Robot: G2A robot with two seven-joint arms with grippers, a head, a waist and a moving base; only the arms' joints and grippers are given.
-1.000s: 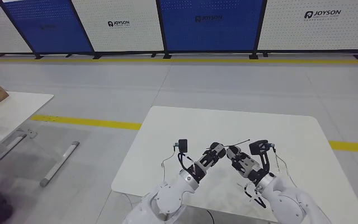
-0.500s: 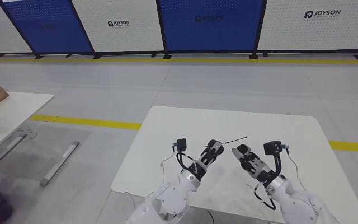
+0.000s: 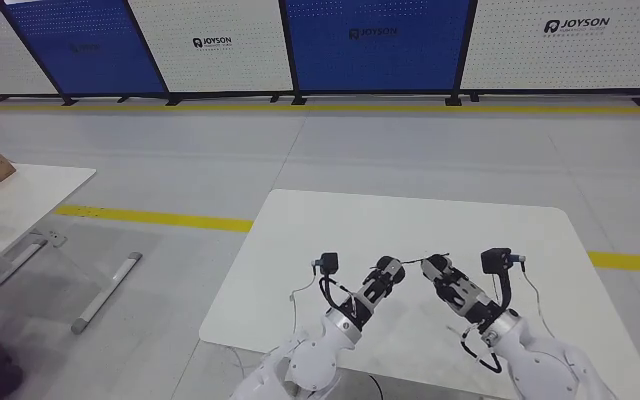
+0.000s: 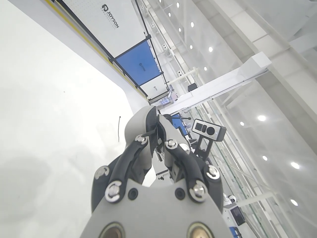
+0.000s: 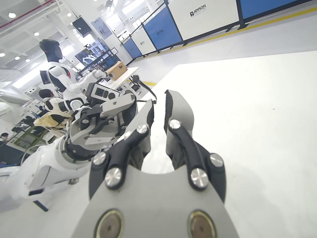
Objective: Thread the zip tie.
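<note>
White tabletop (image 3: 350, 230), lower centre of top view: left gripper (image 4: 156, 118) pinching thin black plastic zip tie (image 4: 148, 134); right gripper (image 5: 159, 106) fingers apart alongside. Risk: floppy tail bending, missing grasp.

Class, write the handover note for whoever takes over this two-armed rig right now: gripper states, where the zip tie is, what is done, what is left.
Left gripper: shut on the black zip tie, held above the white table.
Right gripper: open, tips close to the tie's free end, not clamping it.
Done: tie is off the table and held out between the arms.
Left: thread the tail through the head. Whether that has begun cannot be told.
</note>
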